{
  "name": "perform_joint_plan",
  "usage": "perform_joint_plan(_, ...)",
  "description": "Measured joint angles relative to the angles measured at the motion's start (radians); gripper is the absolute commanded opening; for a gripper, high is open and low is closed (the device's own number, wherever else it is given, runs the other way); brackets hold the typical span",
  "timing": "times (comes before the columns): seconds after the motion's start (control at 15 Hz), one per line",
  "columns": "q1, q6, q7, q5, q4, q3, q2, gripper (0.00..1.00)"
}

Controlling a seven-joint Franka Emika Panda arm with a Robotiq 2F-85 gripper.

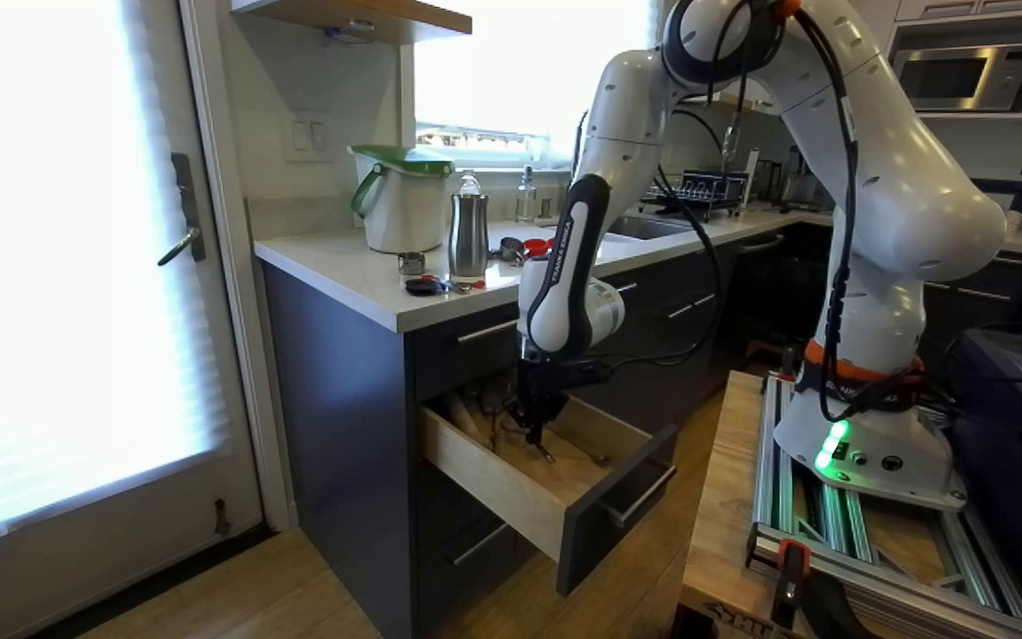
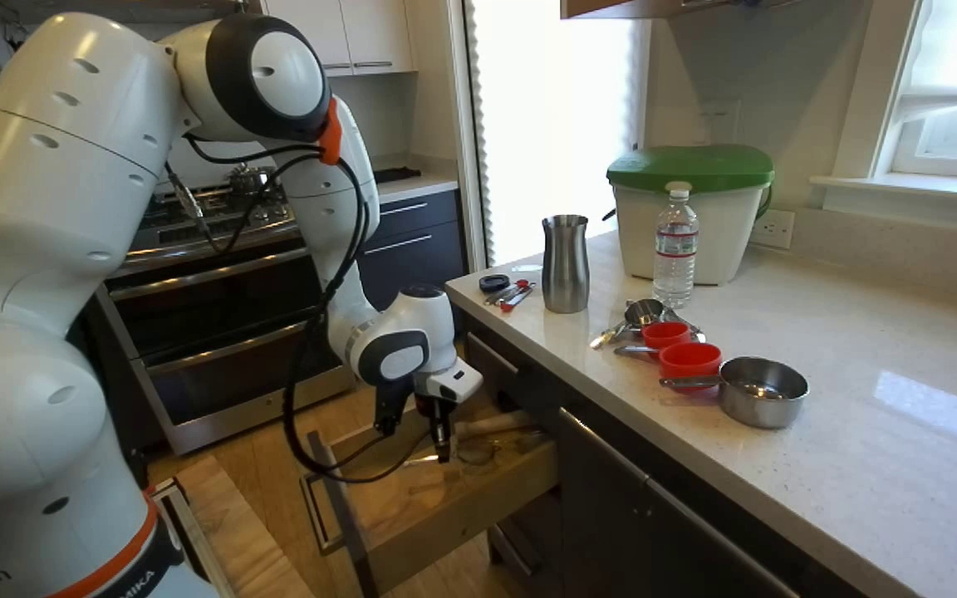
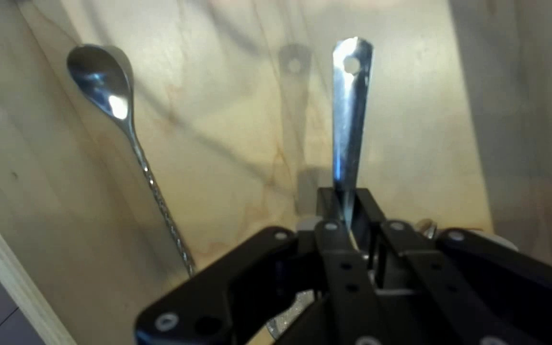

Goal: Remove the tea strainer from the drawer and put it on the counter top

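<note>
Holds the tea strainer (image 3: 351, 120) by its shiny handle, pinched tight in the gripper (image 3: 347, 203), inside the pulled-out drawer (image 1: 502, 490), lower than the white counter top (image 2: 852, 324). Leaves a gap between handle and twisty spoon (image 3: 148, 173). Can't see the other end well.

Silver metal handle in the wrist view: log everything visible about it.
The flat, shiny silver metal handle is a narrow strip, its rounded end pierced by a round hole. The black two-fingered claw grips it; the holed end juts free. Its separate shadow on the pale wooden drawer floor suggests it is raised. Past the grip, the claw mostly hides it.
</note>
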Motion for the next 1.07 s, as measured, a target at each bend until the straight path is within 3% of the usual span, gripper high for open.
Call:
perform_joint_plan(0.6, -0.016, -0.412, -0.069, -0.007, -0.079, 0.044, -0.264, 0.03)
perform_joint_plan(1.07, -0.028, -0.550, -0.188, -0.005, -0.151, 0.092, -0.510, 0.03)
